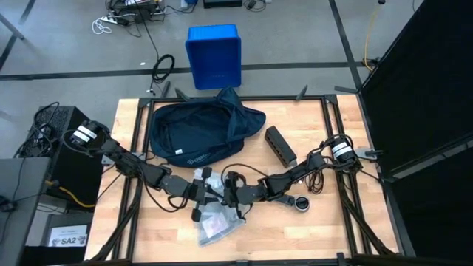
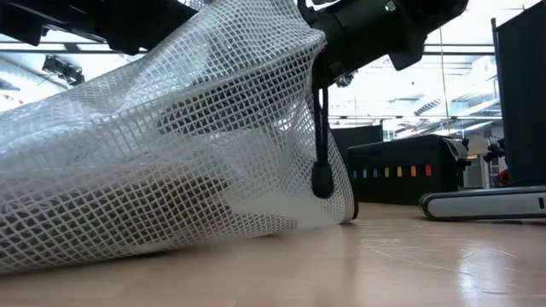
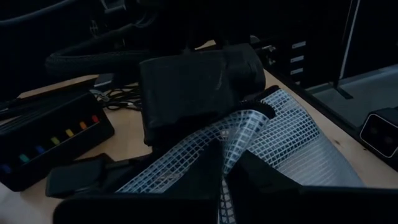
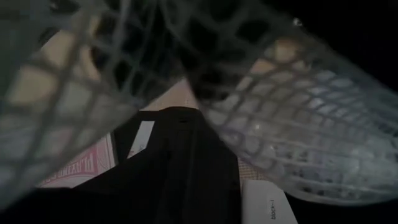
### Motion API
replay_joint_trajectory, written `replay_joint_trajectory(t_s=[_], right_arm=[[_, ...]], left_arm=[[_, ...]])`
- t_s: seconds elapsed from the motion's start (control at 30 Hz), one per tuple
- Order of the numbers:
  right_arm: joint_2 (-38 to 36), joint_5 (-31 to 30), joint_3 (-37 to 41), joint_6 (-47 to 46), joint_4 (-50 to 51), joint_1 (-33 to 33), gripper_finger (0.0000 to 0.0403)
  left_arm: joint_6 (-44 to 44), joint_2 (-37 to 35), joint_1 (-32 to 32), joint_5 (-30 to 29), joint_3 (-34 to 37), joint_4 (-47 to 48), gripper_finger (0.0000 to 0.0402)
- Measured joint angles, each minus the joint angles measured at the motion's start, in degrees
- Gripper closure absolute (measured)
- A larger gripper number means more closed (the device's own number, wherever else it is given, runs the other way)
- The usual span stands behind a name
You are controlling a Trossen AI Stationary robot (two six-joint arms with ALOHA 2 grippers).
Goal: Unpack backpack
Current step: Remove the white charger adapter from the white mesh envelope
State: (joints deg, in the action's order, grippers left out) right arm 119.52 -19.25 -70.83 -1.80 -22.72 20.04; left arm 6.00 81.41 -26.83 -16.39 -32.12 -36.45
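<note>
Backpack point(image 1: 201, 131) lies slumped, dark navy, small white logo.

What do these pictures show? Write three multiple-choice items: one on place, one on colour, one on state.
1. Where is the mesh pouch?
A. In the bin
B. On the floor
C. On the table, in front of the backpack

2. What colour is the bin?
A. Red
B. Blue
C. Green

3. How is the left hand?
A. Shut on the mesh pouch
B. Open, holding nothing
C. Inside the backpack

Key:
1 C: the mesh pouch lies on the table, with the backpack behind it.
2 B: the bin is bright blue.
3 A: mesh is pinched in the left hand.
</note>
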Motion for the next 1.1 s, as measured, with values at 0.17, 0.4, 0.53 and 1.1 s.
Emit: replay_joint_trajectory(t_s=[0.17, 0.4, 0.53, 1.1], right_arm=[[0.04, -4.30, 0.00, -3.21, 0.41, 1.72, 0.0141], [0.09, -9.68, -0.02, -8.03, 0.66, 3.28, 0.0156], [0.11, -8.19, -0.14, -10.24, 0.38, 4.26, 0.0158], [0.13, -10.48, -0.85, -11.91, 10.76, 6.08, 0.0159]], left_arm=[[-0.01, 0.00, 0.00, 0.18, 0.00, 0.12, 0.0402], [0.50, 0.00, 0.02, 0.56, -0.02, 0.16, 0.0402], [1.28, 0.00, -0.44, 2.71, -0.02, -0.18, 0.0402], [-1.89, -2.29, -1.83, -1.69, -0.09, 5.67, 0.0351]])
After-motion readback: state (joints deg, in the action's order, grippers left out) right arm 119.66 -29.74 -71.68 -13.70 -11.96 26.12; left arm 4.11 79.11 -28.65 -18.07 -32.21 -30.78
